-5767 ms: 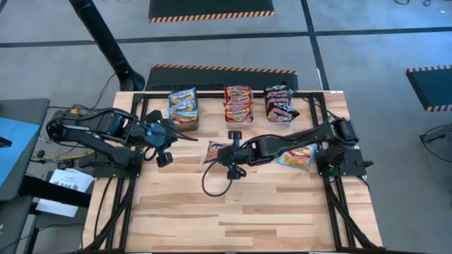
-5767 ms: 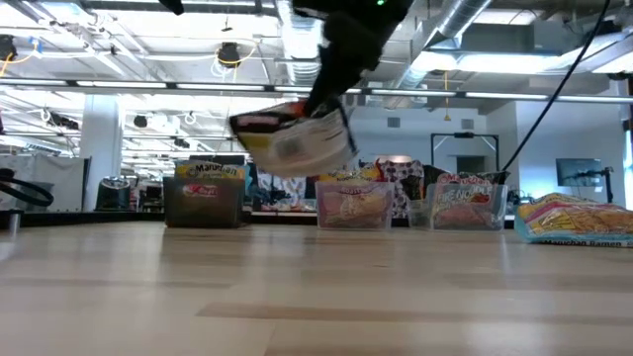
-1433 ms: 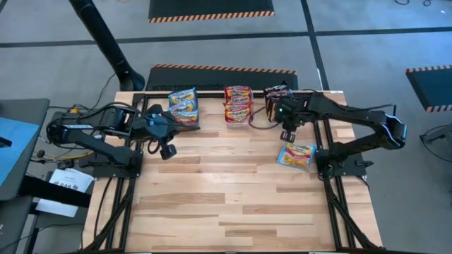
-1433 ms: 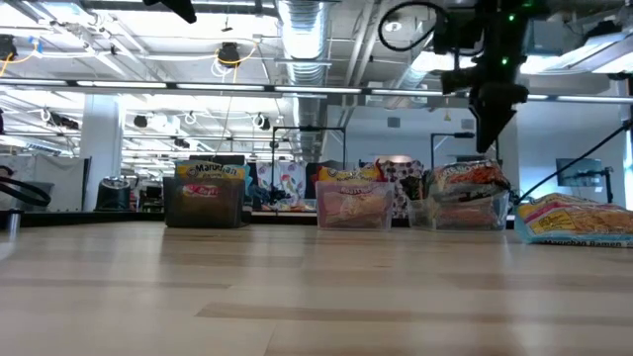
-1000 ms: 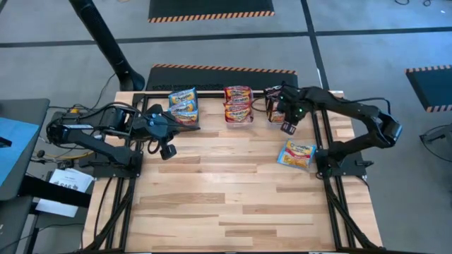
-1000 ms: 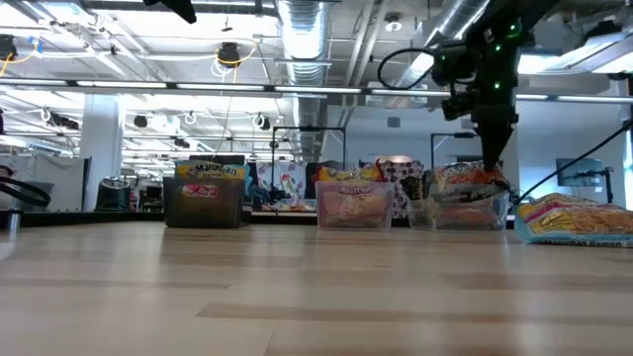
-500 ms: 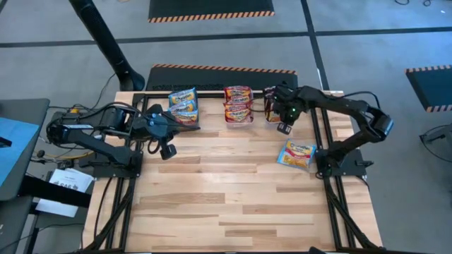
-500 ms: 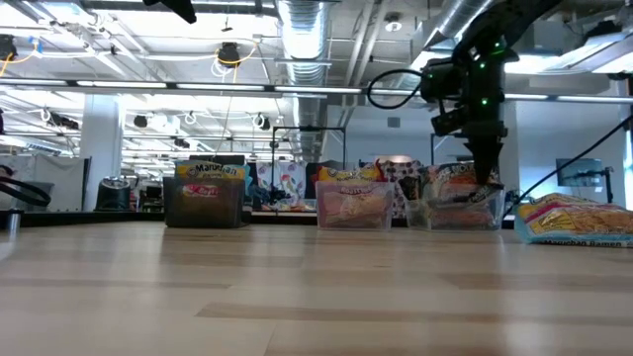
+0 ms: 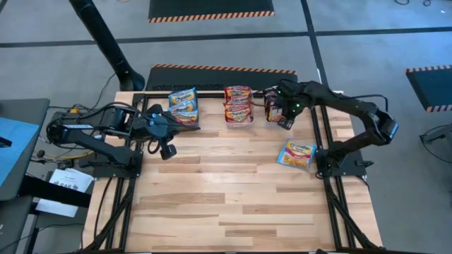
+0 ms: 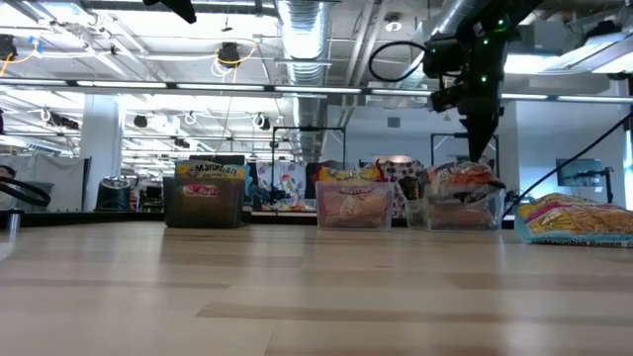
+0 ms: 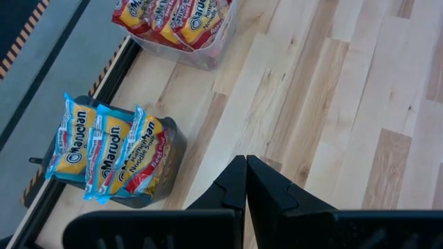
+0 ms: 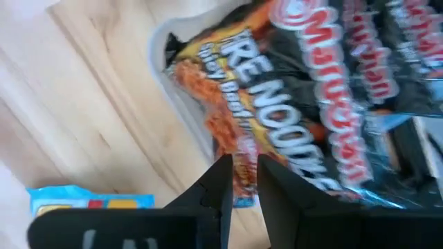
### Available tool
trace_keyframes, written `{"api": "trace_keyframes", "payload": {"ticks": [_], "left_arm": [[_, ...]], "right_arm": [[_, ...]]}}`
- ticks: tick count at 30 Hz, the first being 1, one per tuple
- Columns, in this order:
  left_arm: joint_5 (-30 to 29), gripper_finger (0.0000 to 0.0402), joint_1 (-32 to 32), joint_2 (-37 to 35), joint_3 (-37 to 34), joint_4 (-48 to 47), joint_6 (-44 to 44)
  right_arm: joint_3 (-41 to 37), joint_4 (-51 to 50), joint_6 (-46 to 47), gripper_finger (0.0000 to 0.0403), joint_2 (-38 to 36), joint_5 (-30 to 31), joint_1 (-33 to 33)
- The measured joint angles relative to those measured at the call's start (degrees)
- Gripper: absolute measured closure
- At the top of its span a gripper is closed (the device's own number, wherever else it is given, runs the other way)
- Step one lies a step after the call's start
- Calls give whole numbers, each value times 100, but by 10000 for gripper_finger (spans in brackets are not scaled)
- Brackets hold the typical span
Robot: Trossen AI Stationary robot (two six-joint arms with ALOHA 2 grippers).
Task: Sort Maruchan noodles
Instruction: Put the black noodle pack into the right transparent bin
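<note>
The right gripper [image 9: 284, 118] is hovering over the bin of black-and-red noodle packets [image 9: 277, 104] at the far right of the table [image 9: 233, 204], its fingers [image 12: 221, 181] standing slightly apart with nothing visibly clamped between them. Seen from table height, the gripper [image 10: 479, 148] is hanging just above the heap of packets [image 10: 457, 180], clear of it. Its wrist camera is looking down on a black-and-red packet [image 12: 297, 104] lying at the top of the bin, beside a strip of bare wood. A single light blue-and-yellow packet [image 9: 297, 154] is lying loose on the table near the right arm's base, well apart from the bins. The bin of red-and-orange packets [image 9: 238, 104] is sitting at the far middle and the bin of blue-and-yellow packets [image 9: 183, 106] at the far left. The left gripper [image 9: 167, 143] is waiting beside that last bin, its fingers [image 11: 235, 187] pressed together and holding nothing.
</note>
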Motion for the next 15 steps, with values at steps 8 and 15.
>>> {"api": "trace_keyframes", "payload": {"ticks": [8,15], "left_arm": [[0,401,0,0,0,0,2],[0,401,0,0,-2,0,-35]], "right_arm": [[6,-262,26,312,-80,-2,-226],[8,-332,102,312,392,1,-377]]}}
